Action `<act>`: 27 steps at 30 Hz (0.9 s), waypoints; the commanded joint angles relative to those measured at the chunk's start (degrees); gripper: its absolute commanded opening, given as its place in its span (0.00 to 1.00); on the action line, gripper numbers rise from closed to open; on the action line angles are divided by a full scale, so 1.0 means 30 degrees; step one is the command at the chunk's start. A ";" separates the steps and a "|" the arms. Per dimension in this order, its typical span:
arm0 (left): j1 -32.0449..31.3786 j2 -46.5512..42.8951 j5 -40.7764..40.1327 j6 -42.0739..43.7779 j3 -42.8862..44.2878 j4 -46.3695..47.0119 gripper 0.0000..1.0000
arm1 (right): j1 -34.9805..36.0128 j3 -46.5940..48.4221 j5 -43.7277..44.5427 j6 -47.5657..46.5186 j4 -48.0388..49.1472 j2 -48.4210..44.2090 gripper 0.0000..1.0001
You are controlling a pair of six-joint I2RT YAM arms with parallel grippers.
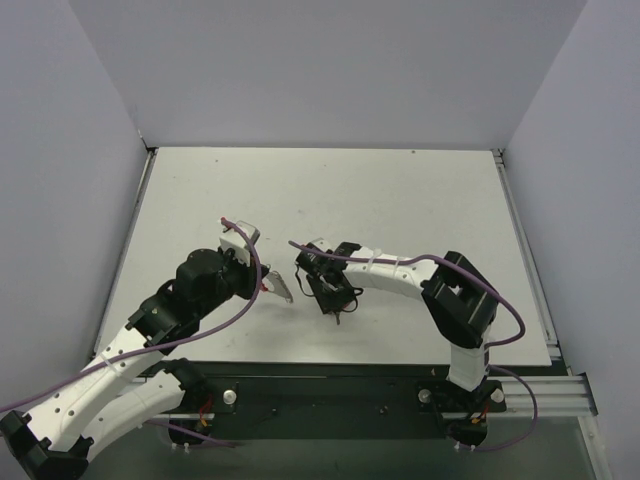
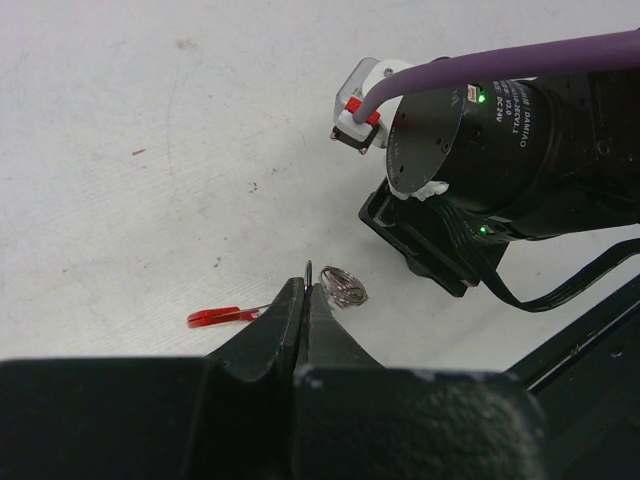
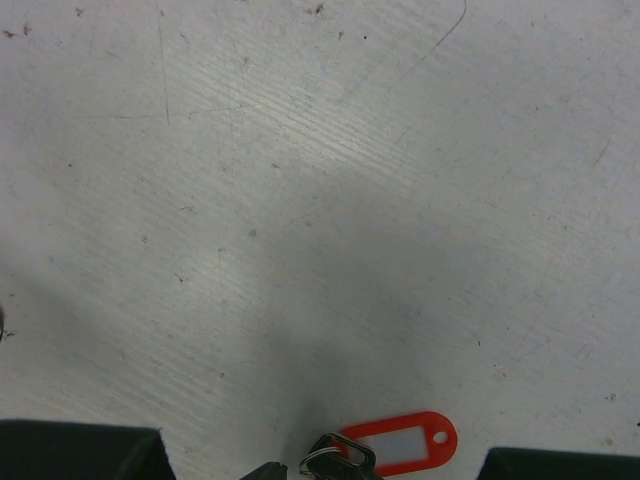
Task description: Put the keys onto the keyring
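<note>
My left gripper (image 1: pixel 278 290) (image 2: pixel 306 283) is shut on a thin flat silver key (image 2: pixel 309 270), seen edge-on between the tips and held high over the table. The keyring's red piece (image 2: pixel 215 317) lies just left of the tips, and its bunched silver coil (image 2: pixel 345 287) lies just right of them. My right gripper (image 1: pixel 335 303) hangs close to the right of the left one, pointing down. In the right wrist view a red tag with a clear window (image 3: pixel 400 440), a silver ring (image 3: pixel 318 463) and a dark key head (image 3: pixel 347 456) sit at the bottom edge; its fingertips are mostly cut off.
The right arm's black wrist motor (image 2: pixel 480 140) with its purple cable (image 2: pixel 500 65) fills the upper right of the left wrist view, close to the left gripper. The white table (image 1: pixel 330 200) has grey walls on three sides and a black rail (image 1: pixel 330 385) along the near edge.
</note>
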 commanded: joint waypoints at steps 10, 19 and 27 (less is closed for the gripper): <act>0.0086 -0.0406 0.0112 -0.0004 0.0856 0.0512 0.00 | 0.0143 0.0093 -0.0410 0.0335 -0.0018 0.0983 0.17; 0.0086 -0.0494 -0.0093 0.0083 0.0856 0.0511 0.00 | -0.0032 -0.0844 0.1020 -0.0953 0.0656 -0.1734 0.00; 0.0115 -0.0494 -0.0094 0.0025 0.0768 0.0570 0.00 | -0.0295 -0.1693 0.0589 -0.2885 0.1241 -0.5253 0.00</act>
